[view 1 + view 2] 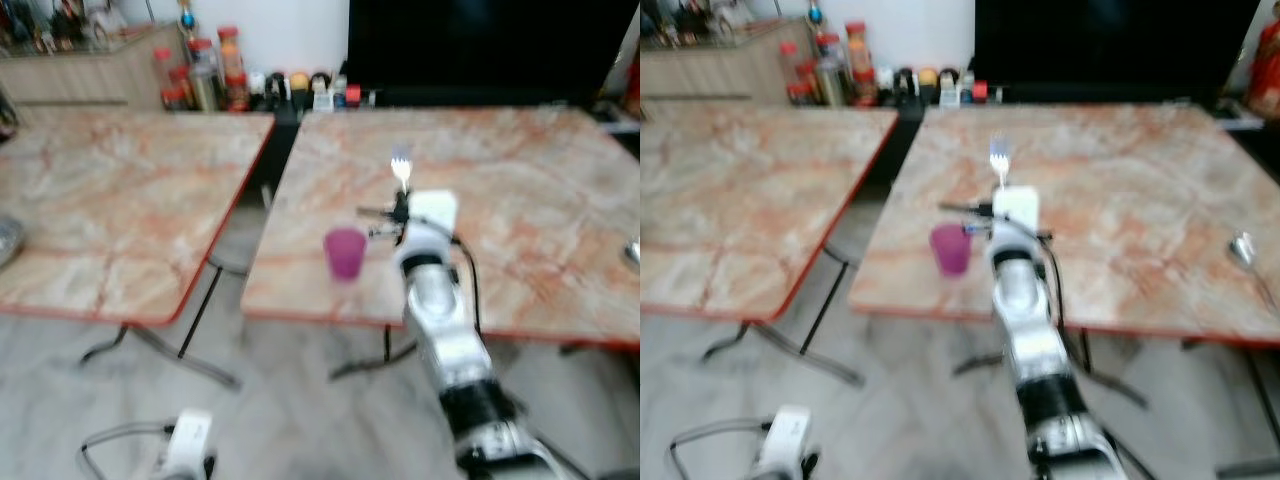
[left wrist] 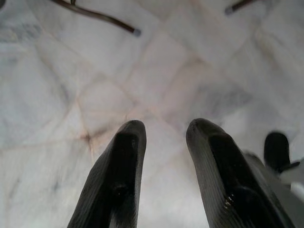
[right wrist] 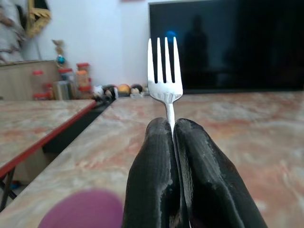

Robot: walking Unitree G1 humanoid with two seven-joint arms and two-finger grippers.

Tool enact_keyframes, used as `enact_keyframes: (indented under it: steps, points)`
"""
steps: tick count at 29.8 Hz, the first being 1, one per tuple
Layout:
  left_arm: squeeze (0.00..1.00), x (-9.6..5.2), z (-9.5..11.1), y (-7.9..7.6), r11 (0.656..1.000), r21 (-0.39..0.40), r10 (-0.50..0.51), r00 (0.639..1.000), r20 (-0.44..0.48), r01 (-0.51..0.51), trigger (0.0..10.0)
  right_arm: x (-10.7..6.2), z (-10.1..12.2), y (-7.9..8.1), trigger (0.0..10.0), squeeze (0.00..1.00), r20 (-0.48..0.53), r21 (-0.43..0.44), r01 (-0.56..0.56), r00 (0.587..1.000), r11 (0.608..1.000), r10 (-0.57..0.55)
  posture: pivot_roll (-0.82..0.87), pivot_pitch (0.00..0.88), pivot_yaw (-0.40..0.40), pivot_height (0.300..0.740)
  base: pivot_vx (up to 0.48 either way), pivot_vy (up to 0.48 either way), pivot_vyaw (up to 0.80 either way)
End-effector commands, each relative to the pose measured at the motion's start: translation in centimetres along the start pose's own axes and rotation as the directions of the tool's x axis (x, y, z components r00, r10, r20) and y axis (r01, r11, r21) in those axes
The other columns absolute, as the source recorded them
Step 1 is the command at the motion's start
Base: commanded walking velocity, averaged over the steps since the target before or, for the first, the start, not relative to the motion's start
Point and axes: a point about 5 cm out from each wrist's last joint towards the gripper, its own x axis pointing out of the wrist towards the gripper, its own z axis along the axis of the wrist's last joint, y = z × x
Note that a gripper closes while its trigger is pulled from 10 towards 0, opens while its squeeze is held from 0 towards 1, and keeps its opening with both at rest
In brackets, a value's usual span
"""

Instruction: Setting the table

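My right gripper (image 3: 172, 124) is shut on a silver fork (image 3: 165, 66), whose tines stick up past the fingertips. In the eye views the fork (image 1: 401, 168) is held out over the front part of the right-hand marble table (image 1: 520, 200). A purple cup (image 1: 345, 252) stands on that table near its front edge, just left of my right arm. A spoon (image 1: 1243, 250) lies at the table's right side. My left gripper (image 2: 164, 130) hangs low over the tiled floor, fingers open with nothing between them.
A second marble table (image 1: 110, 200) stands to the left, with a gap between the two. Jars and bottles (image 1: 205, 75) line a counter at the back. A dark screen (image 1: 480, 45) stands behind the right table. The white device with a cable (image 1: 185, 440) is my left arm's hand, held above the floor.
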Motion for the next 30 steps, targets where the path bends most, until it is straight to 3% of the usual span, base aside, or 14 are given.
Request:
enact_keyframes:
  steps: [1,30]
  points:
    - [0.00,0.05,0.47,0.87,0.999,0.029,0.013,1.000,0.004,-0.013,10.0,0.22,0.88,0.89,10.0,0.00,0.029,0.018,-0.022,0.999,1.000,0.021,-0.03,0.000,0.036,0.736,0.000,0.480,0.00]
    - [0.00,-0.09,0.08,1.14,0.999,0.054,0.008,1.000,-0.007,-0.008,10.0,-0.09,0.20,1.81,10.0,0.00,0.017,0.040,-0.043,0.999,0.998,0.042,-0.02,0.000,0.037,0.736,0.000,0.480,0.00]
